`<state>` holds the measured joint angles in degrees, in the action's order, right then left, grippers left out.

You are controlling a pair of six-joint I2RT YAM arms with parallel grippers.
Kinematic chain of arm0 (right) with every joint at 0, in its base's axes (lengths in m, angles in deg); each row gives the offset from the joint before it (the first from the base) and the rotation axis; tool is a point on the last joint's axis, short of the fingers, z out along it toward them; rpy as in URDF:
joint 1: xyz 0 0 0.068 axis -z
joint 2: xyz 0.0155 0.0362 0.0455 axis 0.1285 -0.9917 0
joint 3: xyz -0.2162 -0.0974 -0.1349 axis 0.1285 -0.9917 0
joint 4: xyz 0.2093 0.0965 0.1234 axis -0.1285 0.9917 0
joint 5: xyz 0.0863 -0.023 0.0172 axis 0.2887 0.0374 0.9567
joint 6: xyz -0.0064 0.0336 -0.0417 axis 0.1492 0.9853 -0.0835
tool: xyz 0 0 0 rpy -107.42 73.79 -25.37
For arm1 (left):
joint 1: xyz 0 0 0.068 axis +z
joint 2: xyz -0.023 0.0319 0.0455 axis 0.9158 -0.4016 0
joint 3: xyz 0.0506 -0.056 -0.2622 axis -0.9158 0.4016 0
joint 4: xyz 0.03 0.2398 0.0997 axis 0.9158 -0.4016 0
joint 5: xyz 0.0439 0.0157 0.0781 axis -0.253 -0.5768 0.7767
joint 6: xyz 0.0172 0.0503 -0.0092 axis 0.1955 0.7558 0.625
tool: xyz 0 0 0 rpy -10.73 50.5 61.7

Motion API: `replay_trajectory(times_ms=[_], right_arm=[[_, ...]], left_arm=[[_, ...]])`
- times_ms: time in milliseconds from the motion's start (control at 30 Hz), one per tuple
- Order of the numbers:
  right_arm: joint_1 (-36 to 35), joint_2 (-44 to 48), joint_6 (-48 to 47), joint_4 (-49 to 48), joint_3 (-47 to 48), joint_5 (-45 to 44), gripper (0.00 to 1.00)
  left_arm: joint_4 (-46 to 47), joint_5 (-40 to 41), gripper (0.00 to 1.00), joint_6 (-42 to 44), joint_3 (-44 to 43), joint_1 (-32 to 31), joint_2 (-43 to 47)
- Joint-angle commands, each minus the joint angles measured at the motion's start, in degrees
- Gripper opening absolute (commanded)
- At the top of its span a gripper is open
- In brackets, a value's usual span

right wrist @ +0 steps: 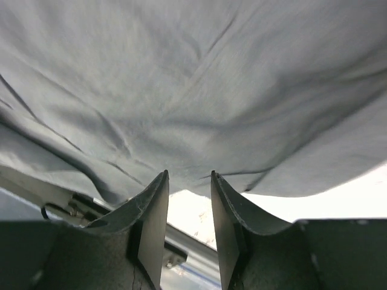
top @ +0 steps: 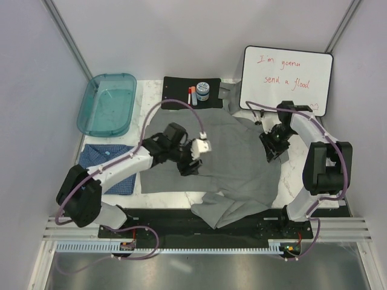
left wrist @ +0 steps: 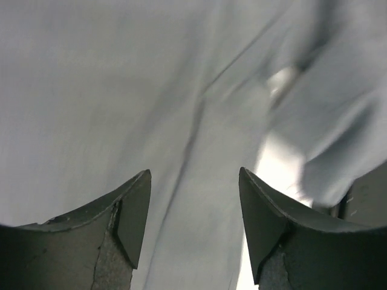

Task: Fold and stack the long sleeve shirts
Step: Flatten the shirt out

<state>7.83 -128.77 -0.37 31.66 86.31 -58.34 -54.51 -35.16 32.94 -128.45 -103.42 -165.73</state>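
Our grey shirt point(top: 242, 163) sprawls mid-tabletop, limp and light; the blue shirt point(top: 101, 154) lies at the left edge. We'd pinch at hems or shoulders. The left tool point(left wrist: 193, 175) is spread; the right tool point(right wrist: 188, 175) pinches no cloth.

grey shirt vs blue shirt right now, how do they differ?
Colour: the grey shirt is plain, while the blue shirt has a fine pattern.
Pose: the grey shirt lies spread out and wrinkled across the middle of the table. The blue shirt is a compact folded rectangle at the left edge.
Footprint: the grey shirt covers far more surface than the blue shirt.
Both are cloth, lying on the table.
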Motion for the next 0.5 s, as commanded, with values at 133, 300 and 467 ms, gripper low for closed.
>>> replay_trajectory(times_ms=[133,300,467], right_arm=[[1.2,-2.4,6.2,-1.7,10.5,4.4,0.41],[2.4,-5.1,9.4,-2.4,14.0,6.3,0.42],[2.5,-6.7,9.6,-2.0,14.6,7.9,0.43]], left_arm=[[23.7,1.7,0.66,-3.5,-14.5,-26.8,-13.3],[28.1,4.6,0.66,-7.0,-28.5,-31.6,-32.1],[27.5,2.5,0.66,-7.8,-36.9,-32.0,-39.8]])
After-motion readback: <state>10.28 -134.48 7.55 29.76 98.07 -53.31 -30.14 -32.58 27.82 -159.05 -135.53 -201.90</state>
